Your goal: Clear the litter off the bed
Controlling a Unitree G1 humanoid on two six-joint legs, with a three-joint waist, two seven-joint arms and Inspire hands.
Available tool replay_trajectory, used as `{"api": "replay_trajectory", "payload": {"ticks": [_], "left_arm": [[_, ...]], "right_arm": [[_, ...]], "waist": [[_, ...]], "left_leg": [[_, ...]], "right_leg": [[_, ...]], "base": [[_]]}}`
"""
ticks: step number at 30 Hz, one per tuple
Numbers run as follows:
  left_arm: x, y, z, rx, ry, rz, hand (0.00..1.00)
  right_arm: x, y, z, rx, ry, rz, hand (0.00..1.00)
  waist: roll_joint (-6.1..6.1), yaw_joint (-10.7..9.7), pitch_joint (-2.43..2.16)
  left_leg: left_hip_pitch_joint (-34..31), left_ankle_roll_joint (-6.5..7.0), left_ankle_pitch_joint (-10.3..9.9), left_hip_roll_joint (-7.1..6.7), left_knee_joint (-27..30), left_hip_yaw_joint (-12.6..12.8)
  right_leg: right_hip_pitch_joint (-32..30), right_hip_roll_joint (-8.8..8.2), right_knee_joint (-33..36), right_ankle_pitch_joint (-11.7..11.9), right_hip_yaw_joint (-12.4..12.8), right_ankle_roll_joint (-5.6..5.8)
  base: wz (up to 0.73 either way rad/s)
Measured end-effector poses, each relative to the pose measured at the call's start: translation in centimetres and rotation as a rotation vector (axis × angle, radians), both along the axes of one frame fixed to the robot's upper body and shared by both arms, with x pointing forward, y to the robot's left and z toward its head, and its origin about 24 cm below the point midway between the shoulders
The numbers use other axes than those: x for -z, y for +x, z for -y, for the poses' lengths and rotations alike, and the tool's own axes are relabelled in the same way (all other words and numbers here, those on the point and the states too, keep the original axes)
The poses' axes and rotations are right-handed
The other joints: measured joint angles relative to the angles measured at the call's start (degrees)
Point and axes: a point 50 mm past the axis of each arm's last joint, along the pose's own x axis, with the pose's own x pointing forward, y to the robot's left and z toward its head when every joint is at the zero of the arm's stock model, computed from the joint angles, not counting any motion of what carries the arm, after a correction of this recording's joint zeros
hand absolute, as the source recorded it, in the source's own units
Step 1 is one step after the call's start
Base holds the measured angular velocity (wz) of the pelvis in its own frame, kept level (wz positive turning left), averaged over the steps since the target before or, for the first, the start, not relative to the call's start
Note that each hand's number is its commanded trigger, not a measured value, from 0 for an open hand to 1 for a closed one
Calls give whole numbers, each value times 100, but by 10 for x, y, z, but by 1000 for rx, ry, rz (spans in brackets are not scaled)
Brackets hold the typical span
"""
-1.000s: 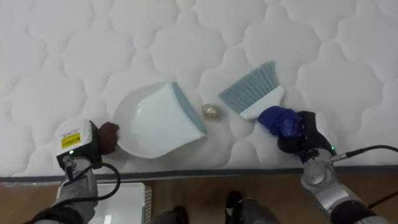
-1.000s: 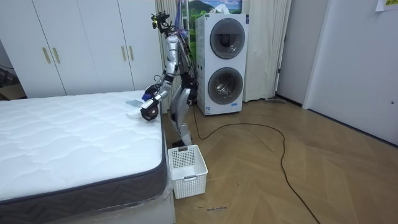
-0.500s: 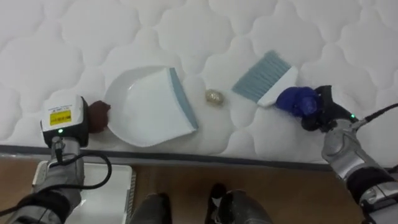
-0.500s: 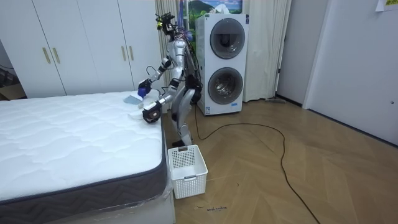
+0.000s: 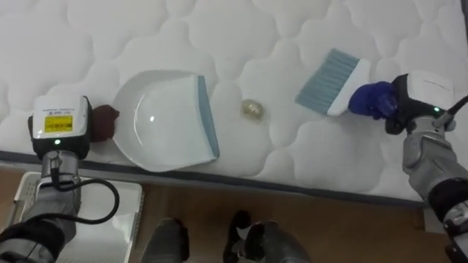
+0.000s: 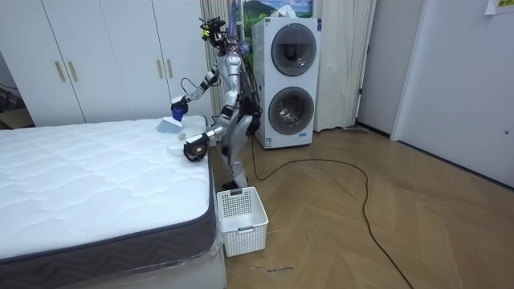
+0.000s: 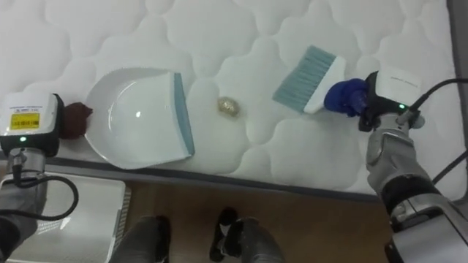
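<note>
Quilted white mattress, seen along its near edge, where the robot stands. White dustpan lies flat by that edge with its blue lip facing the debris. The left hand is at the pan's handle end, its grasp hidden and not to be told. Brush, held clear of the mattress in the room view, is clasped at its blue handle by the curled fingers of the right hand. Small crumpled ball rests between lip and bristles, touching neither. Step in hand, by judgement: sweeping. The next move calls for setting the bristles down beyond the ball and drawing it onto the pan.
</note>
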Motion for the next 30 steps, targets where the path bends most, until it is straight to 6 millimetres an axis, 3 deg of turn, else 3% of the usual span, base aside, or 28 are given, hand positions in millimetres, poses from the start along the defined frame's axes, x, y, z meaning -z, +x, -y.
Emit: {"api": "replay_trajectory", "payload": {"ticks": [3,10,16,22,26,30], "left_arm": [[-7,4,-3,-1,35,12,100],[-13,8,-4,10,73,22,100],[-18,14,0,34,85,19,100],[-19,16,3,43,72,17,100],[-18,16,3,40,51,11,100],[-16,15,3,38,44,7,100]], "right_arm": [[-4,5,-4,-41,-79,-42,100],[-16,12,-9,-118,-243,-73,100],[-22,13,-10,-198,-396,-143,100],[-10,5,-13,-224,-423,-225,100],[-4,1,-21,-257,-408,-240,100],[-4,1,-26,-285,-440,-240,100]], "waist": [[-85,-7,18],[-226,30,13],[-217,189,21],[-197,278,31],[-92,278,94],[-43,275,88]], "left_leg": [[1,-2,2,12,-22,-2],[-54,-5,3,95,0,-15],[-45,-14,-1,204,-19,-50],[-39,-29,4,206,-93,-52],[16,-34,7,205,-170,-56],[48,-49,16,215,-210,-59]], "right_leg": [[-1,-9,-11,4,-28,-8],[31,13,-98,17,-129,-29],[146,130,-308,102,-213,-49],[173,184,-434,138,-226,-50],[239,203,-515,145,-236,-44],[276,228,-527,145,-236,-43]], "base": [[0],[3],[-2],[-1],[0],[0]]}}
